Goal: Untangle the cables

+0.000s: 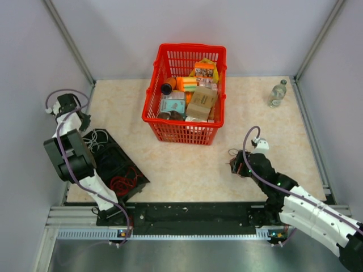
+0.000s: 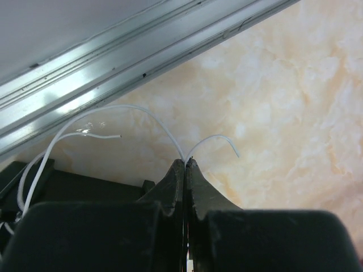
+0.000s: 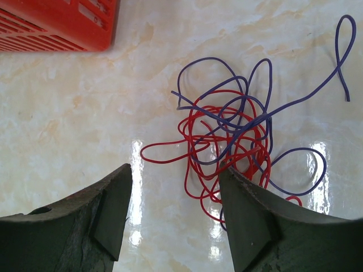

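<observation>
A loose tangle of thin red and purple cables (image 3: 232, 136) lies on the marble table just ahead of my right gripper (image 3: 173, 187), which is open and empty; its right finger (image 3: 249, 221) overlaps the tangle's near edge. From above the tangle (image 1: 233, 153) is a small dark clump beside the right gripper (image 1: 237, 166). My left gripper (image 2: 186, 163) is shut on a thin white cable (image 2: 130, 107) that arcs out to both sides of the tips. From above the left gripper (image 1: 85, 122) is at the far end of a black tray (image 1: 136, 178) holding white cables (image 1: 97, 136) and red cables (image 1: 122, 184).
A red basket (image 1: 156, 93) full of packaged goods stands at the back middle; its corner shows in the right wrist view (image 3: 57, 22). A clear bottle (image 1: 277, 93) stands at the back right. An aluminium rail (image 2: 113, 62) runs along the left wall.
</observation>
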